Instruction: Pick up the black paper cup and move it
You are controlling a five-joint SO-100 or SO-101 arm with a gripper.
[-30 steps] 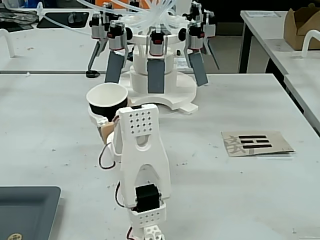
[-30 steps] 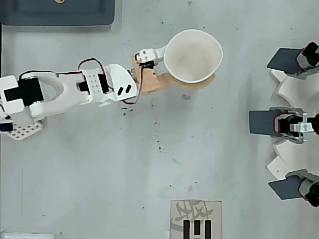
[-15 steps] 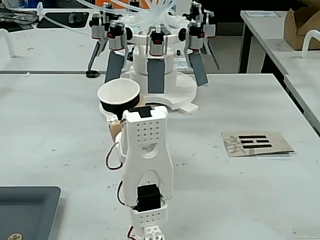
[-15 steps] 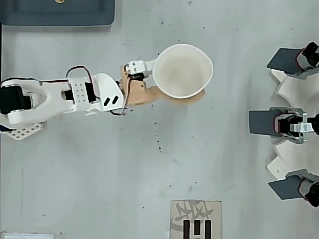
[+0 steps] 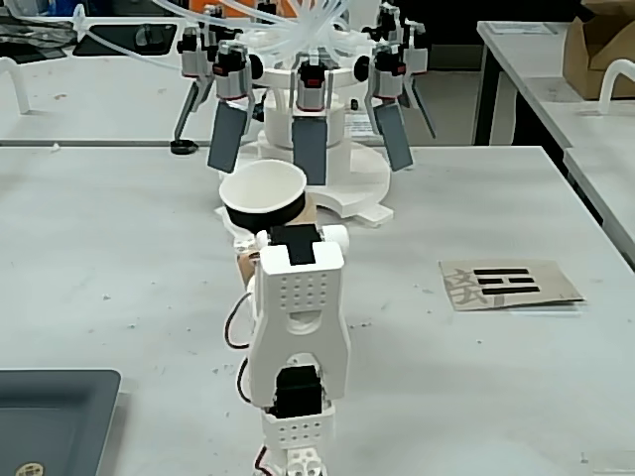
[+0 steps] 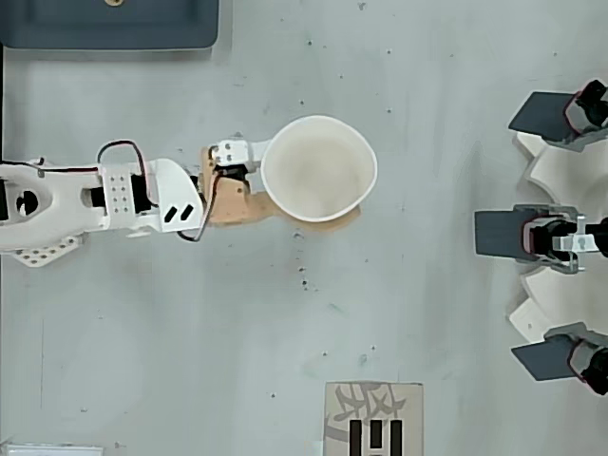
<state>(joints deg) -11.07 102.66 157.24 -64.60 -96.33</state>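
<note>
Since a second ago the gripper (image 6: 313, 185) and the black paper cup (image 6: 319, 169) have shifted left and down in the overhead view, rightward in the fixed view. The jaws pinch the cup (image 5: 263, 199), upright and lifted above the table (image 6: 427, 313). A card (image 5: 508, 284) bears black bars; its grey character is unreadable.

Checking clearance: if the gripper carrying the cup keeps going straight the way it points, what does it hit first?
Probably the white multi-arm fixture: in the overhead view the gripper, shut on the black paper cup, points right across bare table toward its dark middle paddle. Height is unclear.
</note>
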